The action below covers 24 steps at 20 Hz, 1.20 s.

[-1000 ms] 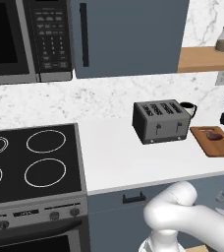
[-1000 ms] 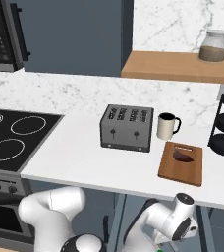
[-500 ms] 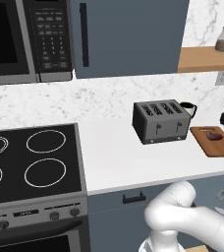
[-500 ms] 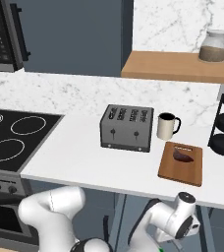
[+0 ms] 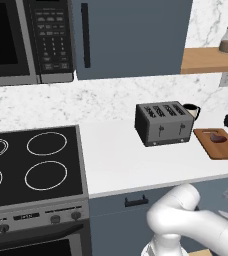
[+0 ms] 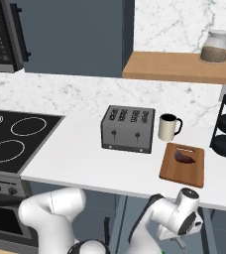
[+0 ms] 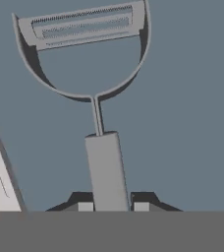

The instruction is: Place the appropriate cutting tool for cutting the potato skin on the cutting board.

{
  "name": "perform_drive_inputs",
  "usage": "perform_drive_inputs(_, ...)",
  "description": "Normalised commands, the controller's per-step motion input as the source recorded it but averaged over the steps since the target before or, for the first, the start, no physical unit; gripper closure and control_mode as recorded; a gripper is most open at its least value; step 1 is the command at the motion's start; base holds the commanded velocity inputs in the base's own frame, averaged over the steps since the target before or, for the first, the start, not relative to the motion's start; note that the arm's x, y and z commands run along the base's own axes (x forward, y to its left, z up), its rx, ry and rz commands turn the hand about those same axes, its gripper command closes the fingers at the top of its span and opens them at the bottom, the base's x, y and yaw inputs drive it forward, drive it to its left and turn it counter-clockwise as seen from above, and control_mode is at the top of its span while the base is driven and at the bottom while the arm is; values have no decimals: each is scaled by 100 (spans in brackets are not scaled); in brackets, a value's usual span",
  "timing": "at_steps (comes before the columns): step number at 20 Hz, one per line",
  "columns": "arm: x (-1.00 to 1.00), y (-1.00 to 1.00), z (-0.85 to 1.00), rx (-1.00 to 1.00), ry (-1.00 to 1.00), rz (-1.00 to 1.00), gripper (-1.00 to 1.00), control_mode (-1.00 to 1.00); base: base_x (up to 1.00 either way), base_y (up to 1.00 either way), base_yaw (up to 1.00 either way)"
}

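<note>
Where jaws straddle handle — peeler [image 7: 97,98] dead ahead

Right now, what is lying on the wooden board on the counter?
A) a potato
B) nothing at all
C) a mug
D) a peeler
A: a small dark reddish-brown potato lies on the board; the mug stands on the counter beside the toaster, and the peeler is down by the gripper in the hand view.
</note>
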Motion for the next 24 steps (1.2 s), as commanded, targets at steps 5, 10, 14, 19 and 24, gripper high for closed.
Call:
perform_drive_inputs(5, -47, 35, 100, 0, 1, 6, 100, -100, 0, 0, 0)
perform_drive_inputs(10, -61, 56, 69, 0, 11, 17, 100, -100, 0, 0, 0)
perform_drive_inputs(14, -76, 42, 84, 0, 3, 17, 100, -100, 0, 0, 0)
perform_drive_inputs(19, -70, 7, 100, 0, -10, 16, 100, -100, 0, 0, 0)
perform_drive_inputs(24, -17, -18, 100, 0, -28, 13, 100, -100, 0, 0, 0)
